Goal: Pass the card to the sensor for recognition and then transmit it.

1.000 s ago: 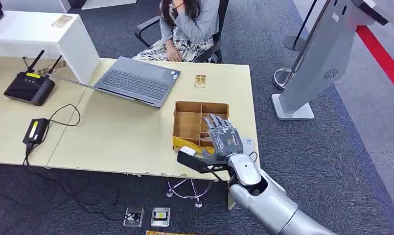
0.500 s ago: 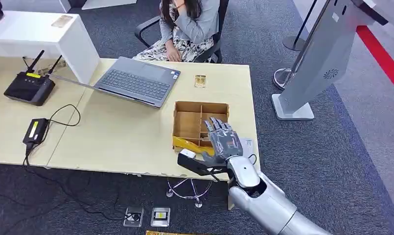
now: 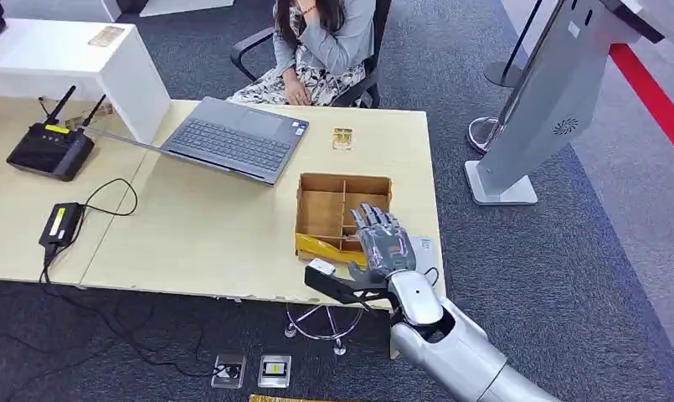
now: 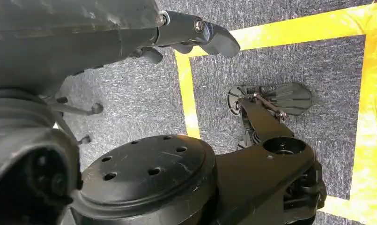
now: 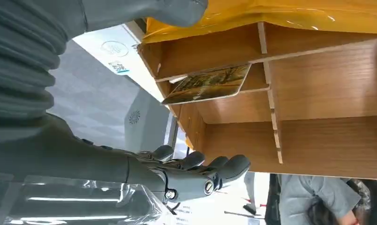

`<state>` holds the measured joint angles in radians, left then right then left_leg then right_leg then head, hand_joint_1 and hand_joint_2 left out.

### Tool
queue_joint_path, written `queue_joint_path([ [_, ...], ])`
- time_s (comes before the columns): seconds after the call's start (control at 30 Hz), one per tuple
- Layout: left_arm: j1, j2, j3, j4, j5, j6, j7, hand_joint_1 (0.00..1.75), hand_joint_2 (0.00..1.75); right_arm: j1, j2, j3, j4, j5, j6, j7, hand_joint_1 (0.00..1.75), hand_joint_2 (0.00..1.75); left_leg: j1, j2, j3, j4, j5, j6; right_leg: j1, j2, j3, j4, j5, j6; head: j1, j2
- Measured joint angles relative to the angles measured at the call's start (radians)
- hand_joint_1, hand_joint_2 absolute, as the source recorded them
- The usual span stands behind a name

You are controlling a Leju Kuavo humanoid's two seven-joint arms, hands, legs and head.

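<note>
One right hand hovers, seemingly empty, over tray.

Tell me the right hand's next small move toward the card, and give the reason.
Probably ease the right hand forward and down into the wooden box. Its fingers are spread and hold nothing, hovering over the box's near compartments, while the card leans in a compartment in the right wrist view, untouched.

A pale wooden desk fills the centre and left of the frame on dark grey carpet. A white cabinet stands upper left, an office chair top centre, and a red floor stripe runs upper right.
</note>
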<state>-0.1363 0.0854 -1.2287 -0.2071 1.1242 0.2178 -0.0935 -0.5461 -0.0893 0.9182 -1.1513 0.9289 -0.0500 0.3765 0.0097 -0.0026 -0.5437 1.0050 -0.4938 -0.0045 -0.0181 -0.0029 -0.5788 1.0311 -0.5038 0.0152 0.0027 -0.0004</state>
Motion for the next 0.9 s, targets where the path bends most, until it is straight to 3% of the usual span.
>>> queue_joint_path([
  [0.4,0.0,0.0,0.0,0.0,-0.007,0.0,0.0,0.0,0.0,0.003,0.005,-0.014,0.023,0.0,-0.009,-0.007,0.0,1.75,0.0,0.0,0.0,0.0,0.0,0.0,0.0,0.0,0.0,0.0,0.0,0.0,0.0,0.0],
  [0.43,0.0,0.0,0.0,0.0,-0.008,0.0,0.0,0.0,0.0,0.003,0.005,-0.015,0.025,0.0,-0.01,-0.01,0.16,1.75,0.0,0.0,0.0,0.0,0.0,0.0,0.0,0.0,0.0,0.0,0.0,0.0,0.0,0.0],
  [0.47,0.0,0.0,0.0,0.0,-0.008,0.0,0.0,0.0,0.0,0.003,0.005,-0.016,0.027,0.0,-0.012,-0.012,0.16,1.75,0.0,0.0,0.0,0.0,0.0,0.0,0.0,0.0,0.0,0.0,0.0,0.0,0.0,0.0],
  [0.5,0.0,0.0,0.0,0.0,-0.009,0.0,0.0,0.0,0.0,0.003,0.006,-0.016,0.032,0.0,-0.014,-0.016,0.38,1.75,0.0,0.0,0.0,0.0,0.0,0.0,0.0,0.0,0.0,0.0,0.0,0.0,0.0,0.0],
  [0.53,0.0,0.0,0.0,0.0,-0.009,0.0,0.0,0.0,0.0,0.003,0.007,-0.017,0.037,0.0,-0.016,-0.019,1.75,1.75,0.0,0.0,0.0,0.0,0.0,0.0,0.0,0.0,0.0,0.0,0.0,0.0,0.0,0.0],
  [0.6,0.0,0.0,0.0,0.0,-0.012,0.0,0.0,0.0,0.0,0.002,0.01,-0.017,0.05,-0.001,-0.022,-0.027,1.71,1.75,0.0,0.0,0.0,0.0,0.0,0.0,0.0,0.0,0.0,0.0,0.0,0.0,0.0,0.0],
  [0.63,0.0,0.0,0.0,0.0,-0.014,0.0,0.0,0.0,0.0,0.0,0.011,-0.017,0.057,-0.001,-0.024,-0.033,0.7,1.75,0.0,0.0,0.0,0.0,0.0,0.0,0.0,0.0,0.0,0.0,0.0,0.0,0.0,0.0],
  [0.67,0.0,0.0,0.0,0.0,-0.016,0.0,0.0,0.0,0.0,-0.002,0.014,-0.017,0.066,-0.002,-0.024,-0.037,0.7,1.75,0.0,0.0,0.0,0.0,0.0,0.0,0.0,0.0,0.0,0.0,0.0,0.0,0.0,0.0],
  [0.7,0.0,0.0,0.0,0.0,-0.016,0.001,0.0,0.0,0.0,-0.004,0.016,-0.017,0.074,-0.003,-0.026,-0.04,1.75,1.75,0.0,0.0,0.0,0.0,0.0,0.0,0.0,0.0,0.0,0.0,0.0,0.0,0.0,0.0],
  [0.8,0.0,0.0,0.0,0.0,-0.016,0.003,0.0,0.0,0.0,-0.008,0.022,-0.017,0.097,-0.003,-0.042,-0.048,0.0,1.75,0.0,0.0,0.0,0.0,0.0,0.0,0.0,0.0,0.0,0.0,0.0,0.0,0.0,0.0],
  [0.9,0.0,-0.001,0.0,0.0,-0.017,0.003,0.0,0.0,0.0,-0.01,0.028,-0.017,0.121,-0.006,-0.051,-0.057,0.0,1.75,0.0,0.0,0.0,0.0,0.0,0.0,0.0,0.0,0.0,0.0,0.0,0.0,0.0,0.0],
])
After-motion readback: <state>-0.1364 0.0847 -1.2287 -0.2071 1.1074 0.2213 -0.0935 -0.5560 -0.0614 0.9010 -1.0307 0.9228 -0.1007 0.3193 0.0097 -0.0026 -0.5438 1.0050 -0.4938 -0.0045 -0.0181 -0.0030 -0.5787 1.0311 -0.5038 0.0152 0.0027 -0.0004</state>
